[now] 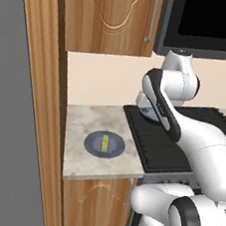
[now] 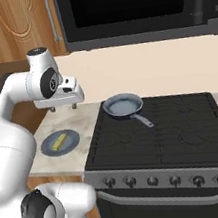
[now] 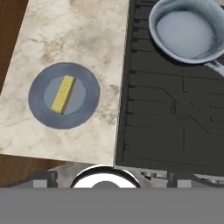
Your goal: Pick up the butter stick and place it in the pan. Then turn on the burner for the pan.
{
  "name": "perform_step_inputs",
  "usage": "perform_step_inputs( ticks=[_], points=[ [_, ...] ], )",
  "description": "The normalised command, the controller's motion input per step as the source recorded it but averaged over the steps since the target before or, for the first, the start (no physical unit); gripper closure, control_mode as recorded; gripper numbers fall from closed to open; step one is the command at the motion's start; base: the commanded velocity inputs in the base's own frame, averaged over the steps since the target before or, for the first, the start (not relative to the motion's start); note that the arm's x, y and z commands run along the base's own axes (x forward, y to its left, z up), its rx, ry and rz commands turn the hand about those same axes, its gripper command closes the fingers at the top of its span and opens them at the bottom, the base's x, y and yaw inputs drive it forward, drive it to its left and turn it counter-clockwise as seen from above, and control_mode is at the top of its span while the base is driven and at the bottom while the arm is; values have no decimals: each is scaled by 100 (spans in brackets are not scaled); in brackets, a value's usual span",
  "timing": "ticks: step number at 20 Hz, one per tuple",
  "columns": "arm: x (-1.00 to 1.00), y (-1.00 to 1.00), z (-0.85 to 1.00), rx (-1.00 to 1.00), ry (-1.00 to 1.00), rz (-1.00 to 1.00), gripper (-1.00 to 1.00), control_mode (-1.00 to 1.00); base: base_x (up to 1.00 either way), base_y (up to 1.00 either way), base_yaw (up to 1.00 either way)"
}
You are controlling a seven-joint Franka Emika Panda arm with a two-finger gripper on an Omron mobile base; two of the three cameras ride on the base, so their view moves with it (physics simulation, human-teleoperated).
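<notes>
The butter stick is a small pale-yellow bar lying on a flat grey-blue plate on the marble counter left of the stove. It also shows as the butter stick from both base cameras. The pan, empty, sits on the back-left burner of the black cooktop, its handle pointing toward the front right. My gripper hangs open and empty high above the counter, between the plate and the pan, pointing down. In the left base view my arm covers most of the pan.
Several knobs line the stove's front panel. A dark microwave hangs over the cooktop, and a wooden cabinet hangs over the counter. A tall wooden panel bounds the counter on the left.
</notes>
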Motion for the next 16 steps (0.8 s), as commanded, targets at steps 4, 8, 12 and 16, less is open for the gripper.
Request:
perform_step_inputs(
  ticks=[4,8,12,16],
  points=[
    [0,0,0,0,0,0,-100,100,23,43,0],
    [0,0,0,0,0,0,-100,100,30,18,0],
    [0,0,0,0,0,0,-100,100,36,10,0],
    [0,0,0,0,0,0,-100,100,37,15,0]
  ],
)
